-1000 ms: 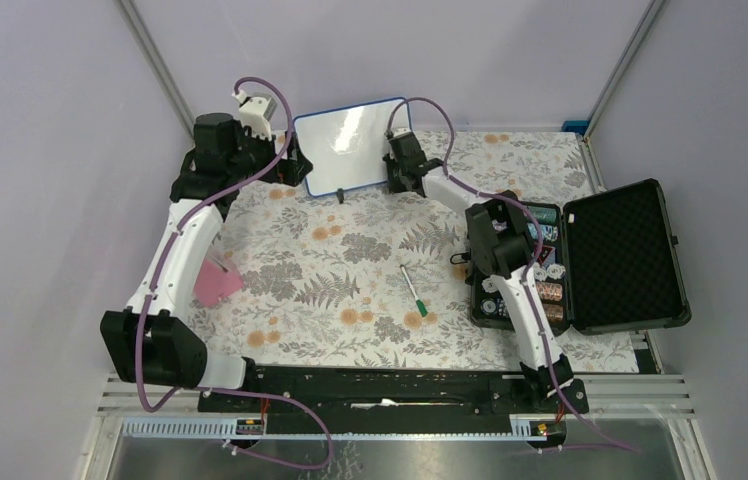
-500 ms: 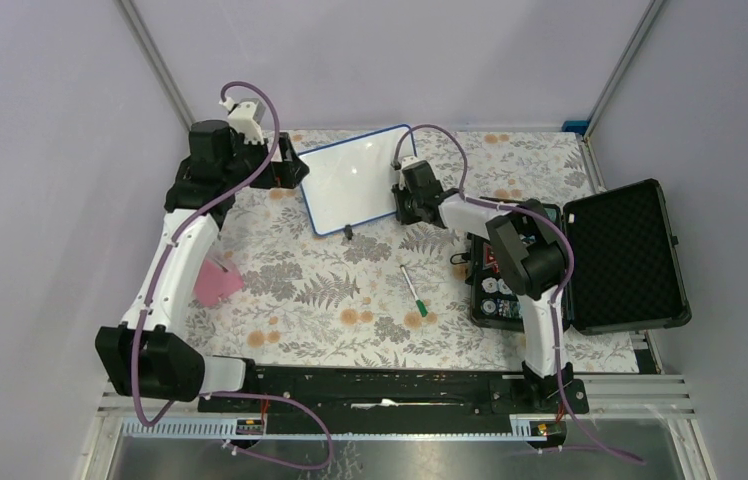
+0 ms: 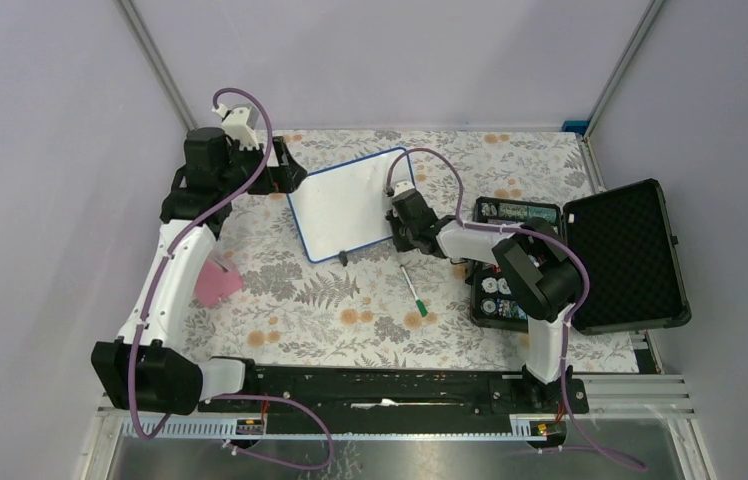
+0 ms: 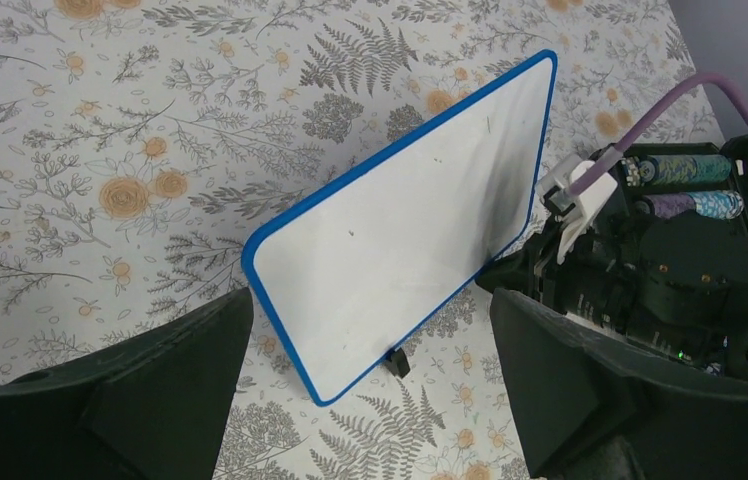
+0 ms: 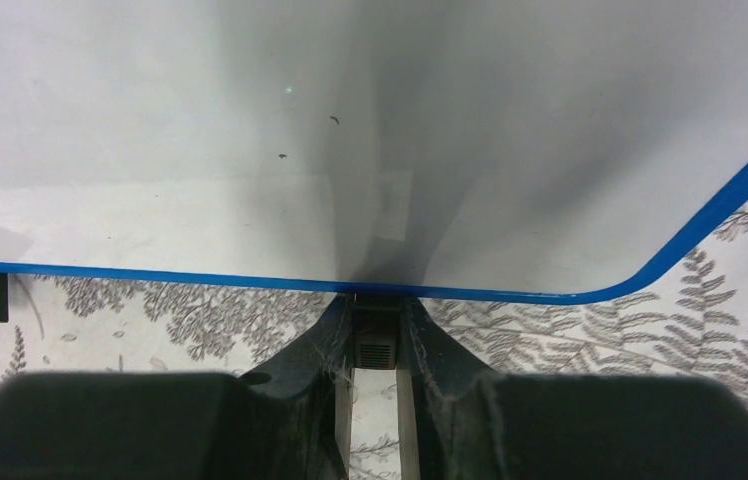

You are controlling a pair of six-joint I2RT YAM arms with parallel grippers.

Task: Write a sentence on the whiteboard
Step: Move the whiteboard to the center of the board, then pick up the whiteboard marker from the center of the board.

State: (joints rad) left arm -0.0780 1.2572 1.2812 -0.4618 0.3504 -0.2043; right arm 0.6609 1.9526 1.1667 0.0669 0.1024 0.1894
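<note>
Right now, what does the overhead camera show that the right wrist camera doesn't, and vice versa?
Only overhead: the left arm, the pen lying on the table, a pink cloth and the open black case. Only the wrist view: tiny dark specks on the whiteboard, and a close look at the right pincer clamped on a little black foot at its blue edge. Both: the whiteboard with no writing on it, and the flowered tablecloth.

Small rectangular whiteboard (image 3: 343, 205), glossy white face with a few tiny dark specks, thin blue rounded-corner frame, two little black feet (image 3: 343, 258) at the near edge; tilted and skewed over the flowered cloth (image 3: 350, 300), far middle
</note>
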